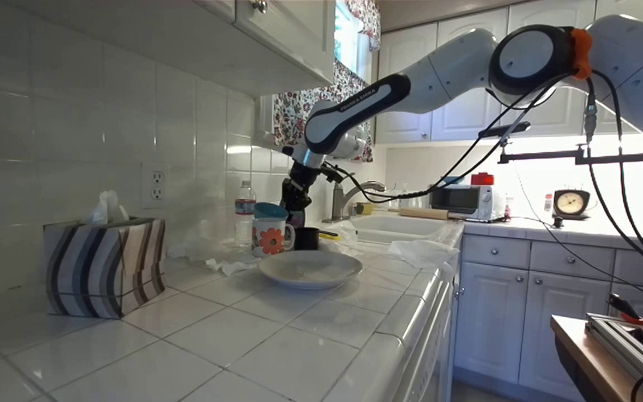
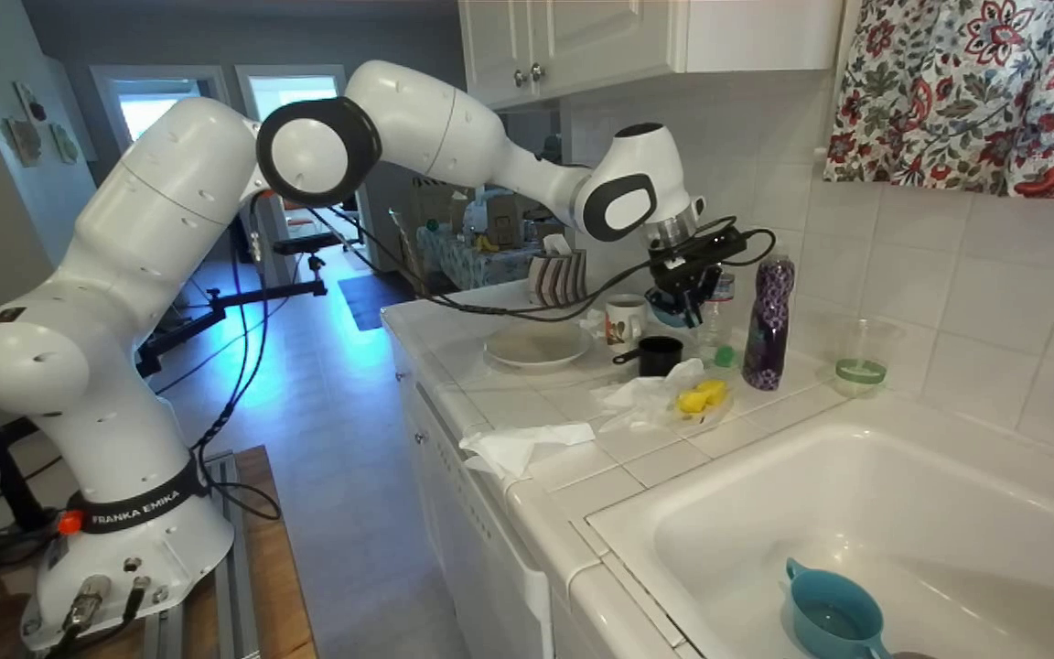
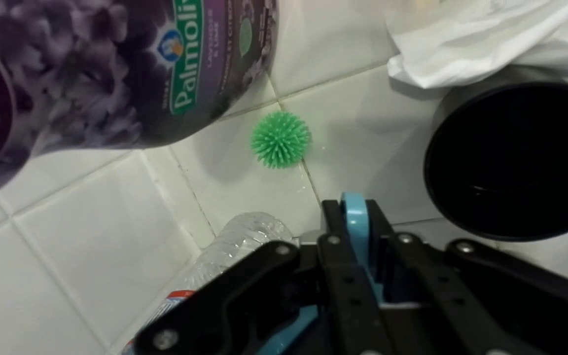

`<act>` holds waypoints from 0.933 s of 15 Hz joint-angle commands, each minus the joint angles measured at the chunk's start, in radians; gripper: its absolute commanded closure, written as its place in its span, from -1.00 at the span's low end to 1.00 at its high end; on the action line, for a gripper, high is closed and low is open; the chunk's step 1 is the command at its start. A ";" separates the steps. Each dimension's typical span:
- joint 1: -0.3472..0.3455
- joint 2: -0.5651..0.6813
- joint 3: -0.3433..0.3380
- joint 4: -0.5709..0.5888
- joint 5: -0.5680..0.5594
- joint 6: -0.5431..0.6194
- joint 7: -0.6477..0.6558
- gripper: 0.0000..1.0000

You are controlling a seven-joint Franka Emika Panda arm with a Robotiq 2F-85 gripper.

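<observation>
My gripper (image 3: 353, 212) is shut on the handle of a light blue cup (image 3: 356, 219), the handle standing up between the two fingertips in the wrist view. In an exterior view the blue cup (image 1: 270, 210) shows above the rim of a white mug with an orange flower (image 1: 271, 241); whether they touch I cannot tell. My gripper (image 2: 687, 311) hides most of the cup in an exterior view. Past the fingertips lies a green spiky ball (image 3: 280, 139) on the tiles. To the right is a black pot (image 3: 515, 162); left of the fingers, a clear water bottle (image 3: 244, 241).
A purple dish soap bottle (image 2: 769, 320) stands by the wall, near a clear cup with green bottom (image 2: 859, 369). A plate (image 1: 310, 269), a tissue box (image 1: 106, 268), crumpled paper (image 2: 532, 444) and a yellow item (image 2: 701, 397) are on the counter. Another blue cup (image 2: 833, 609) sits in the sink (image 2: 747, 476).
</observation>
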 commanded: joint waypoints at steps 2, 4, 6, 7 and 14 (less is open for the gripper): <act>0.010 -0.122 0.002 -0.174 -0.062 0.087 0.068 0.93; 0.017 -0.146 0.000 -0.208 -0.087 0.118 0.083 0.93; 0.022 -0.164 0.002 -0.239 -0.106 0.148 0.092 0.93; 0.026 -0.171 0.000 -0.249 -0.117 0.158 0.098 0.93; 0.055 -0.209 -0.024 -0.317 -0.215 0.253 0.150 0.93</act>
